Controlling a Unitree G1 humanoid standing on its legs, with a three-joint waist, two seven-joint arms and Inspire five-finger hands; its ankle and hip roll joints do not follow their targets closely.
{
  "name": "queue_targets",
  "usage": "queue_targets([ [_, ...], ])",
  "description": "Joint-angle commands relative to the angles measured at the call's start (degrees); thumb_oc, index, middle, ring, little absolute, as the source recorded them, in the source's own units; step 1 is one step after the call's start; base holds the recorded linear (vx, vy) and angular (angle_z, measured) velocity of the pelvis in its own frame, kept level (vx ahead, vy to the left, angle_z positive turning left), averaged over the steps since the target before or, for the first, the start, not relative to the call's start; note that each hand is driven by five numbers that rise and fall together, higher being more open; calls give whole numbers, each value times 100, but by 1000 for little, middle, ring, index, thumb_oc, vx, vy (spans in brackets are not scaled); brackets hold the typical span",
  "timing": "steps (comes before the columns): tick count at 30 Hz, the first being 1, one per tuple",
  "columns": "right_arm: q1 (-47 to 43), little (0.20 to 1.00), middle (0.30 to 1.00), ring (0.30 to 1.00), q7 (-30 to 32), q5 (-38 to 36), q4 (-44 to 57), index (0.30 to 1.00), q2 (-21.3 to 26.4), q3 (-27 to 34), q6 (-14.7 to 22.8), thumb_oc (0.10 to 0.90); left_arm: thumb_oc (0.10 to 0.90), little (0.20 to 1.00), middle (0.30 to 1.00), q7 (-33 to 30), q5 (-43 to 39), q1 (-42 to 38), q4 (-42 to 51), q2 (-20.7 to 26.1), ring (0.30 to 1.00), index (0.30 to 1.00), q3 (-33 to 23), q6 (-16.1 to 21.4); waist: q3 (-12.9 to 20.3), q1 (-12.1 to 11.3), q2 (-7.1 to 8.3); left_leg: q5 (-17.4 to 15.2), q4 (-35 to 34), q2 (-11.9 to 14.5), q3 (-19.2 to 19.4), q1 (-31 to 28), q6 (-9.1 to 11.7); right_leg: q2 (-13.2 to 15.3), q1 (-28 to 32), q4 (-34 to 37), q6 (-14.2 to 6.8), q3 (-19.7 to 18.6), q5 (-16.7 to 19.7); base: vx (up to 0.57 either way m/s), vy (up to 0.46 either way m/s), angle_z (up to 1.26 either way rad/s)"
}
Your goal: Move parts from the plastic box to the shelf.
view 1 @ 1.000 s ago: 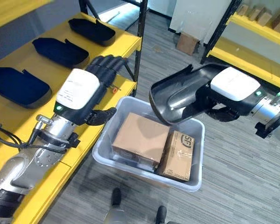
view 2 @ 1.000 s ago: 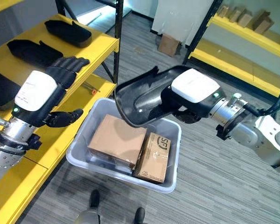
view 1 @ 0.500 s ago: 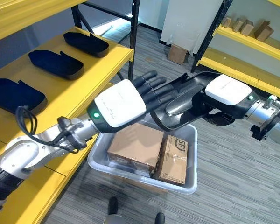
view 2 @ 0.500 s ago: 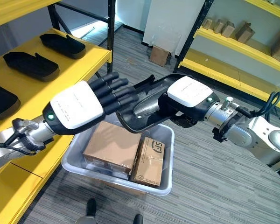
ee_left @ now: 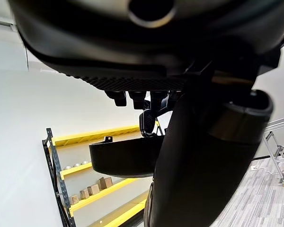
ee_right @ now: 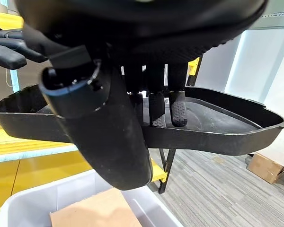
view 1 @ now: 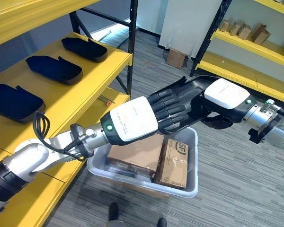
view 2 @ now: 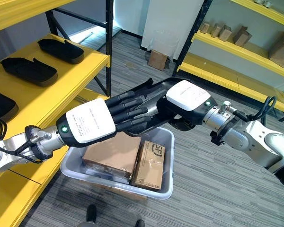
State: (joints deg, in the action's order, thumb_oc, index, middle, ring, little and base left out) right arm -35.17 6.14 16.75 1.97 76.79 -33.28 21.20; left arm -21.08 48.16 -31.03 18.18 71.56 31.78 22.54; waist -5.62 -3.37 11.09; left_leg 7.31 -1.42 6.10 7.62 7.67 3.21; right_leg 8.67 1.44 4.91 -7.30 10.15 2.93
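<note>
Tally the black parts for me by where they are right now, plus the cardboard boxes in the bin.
Black parts on the yellow shelf: 3
Black part held by the right hand: 1
Cardboard boxes in the plastic box: 2
Total: 6

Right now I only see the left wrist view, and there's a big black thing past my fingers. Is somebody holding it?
Observer: Yes. The right hand pinches that black part, with its fingers inside it and its thumb beneath.
Operator: What is my left hand doing?
Observer: The left hand reaches to the part's rim with straight fingers, not curled round it.
Operator: What's underneath?
Observer: The plastic box, with two cardboard boxes in it.
Operator: Any parts put away?
Observer: Three shelved parts lie in a row on the yellow shelf on your left.
</note>
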Motion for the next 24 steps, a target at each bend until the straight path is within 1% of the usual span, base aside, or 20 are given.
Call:
queue_targets([
  [1,-1082,300,300,300,708,-441,-220,300,-227,127,-118,400,900,1000,1000,-578,-102,-132,-171,-329,1000,1000,-289,-267,734,16,144,61,-217,426,24,150,238,-195,1056,-36,-148,82,-531,0,0,0],
  [3,-1085,300,300,300,713,-444,-210,300,-239,132,-117,400,900,1000,1000,-597,-79,-107,-229,-395,1000,1000,-275,-285,731,19,152,59,-206,429,20,156,238,-198,1056,-39,-143,77,-537,0,0,0],
  [4,-1088,300,300,300,707,-453,-184,300,-263,139,-115,400,900,1000,1000,-596,-59,-107,-321,-531,1000,1000,-246,-328,739,35,163,54,-196,437,14,157,237,-198,1060,-46,-132,79,-555,0,0,0],
  [8,-1045,300,300,300,722,-506,-143,300,-330,219,-117,400,900,1000,1000,-647,8,-78,-554,-840,1000,1000,-233,-452,746,61,205,47,-178,458,0,163,235,-215,1057,-68,-110,75,-590,0,0,0],
  [18,-1172,300,300,300,696,-566,-52,300,-433,183,-142,400,900,1000,1000,-683,183,-170,-901,-1328,1000,1000,-81,-609,749,86,314,32,-161,486,11,158,222,-235,1049,-84,-88,40,-611,0,0,0],
  [24,-1307,300,300,300,689,-622,-5,300,-477,128,-155,400,900,1000,1000,-734,307,-346,-1217,-1552,1000,1000,74,-753,753,137,347,16,-144,490,21,162,214,-234,1041,-94,-76,15,-610,0,0,0],
])
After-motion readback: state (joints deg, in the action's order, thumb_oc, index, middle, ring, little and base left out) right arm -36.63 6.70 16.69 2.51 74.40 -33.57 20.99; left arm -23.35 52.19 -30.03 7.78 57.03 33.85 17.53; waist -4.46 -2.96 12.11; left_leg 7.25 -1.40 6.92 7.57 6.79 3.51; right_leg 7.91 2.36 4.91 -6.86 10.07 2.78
